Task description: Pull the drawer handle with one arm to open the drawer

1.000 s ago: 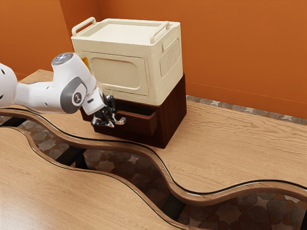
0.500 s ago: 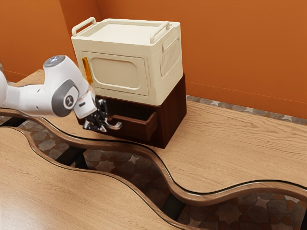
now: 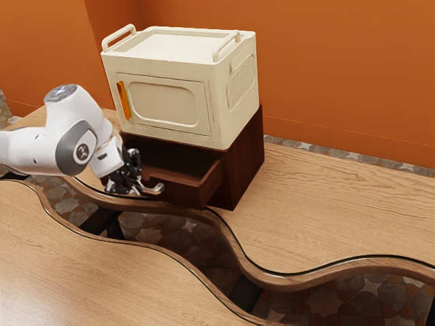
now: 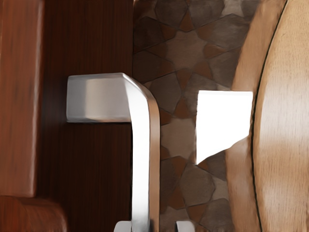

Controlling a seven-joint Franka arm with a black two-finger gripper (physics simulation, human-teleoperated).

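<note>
Slipping off the handle (image 4: 141,169) is the big risk imo: the pincer (image 4: 154,226) looks open, more hooking than gripping, so a crooked pull could lose it. The bar runs between the fingers (image 4: 124,226), right by the drawer-side one, gap to the other. Just beyond, the drawer (image 3: 183,193) sits partway out; yank too hard and the cabinet (image 3: 245,163) could skid on the worktop (image 3: 340,197).

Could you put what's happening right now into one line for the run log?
drawer: partly open | end effector: at the handle | cream box: on the cabinet
</note>
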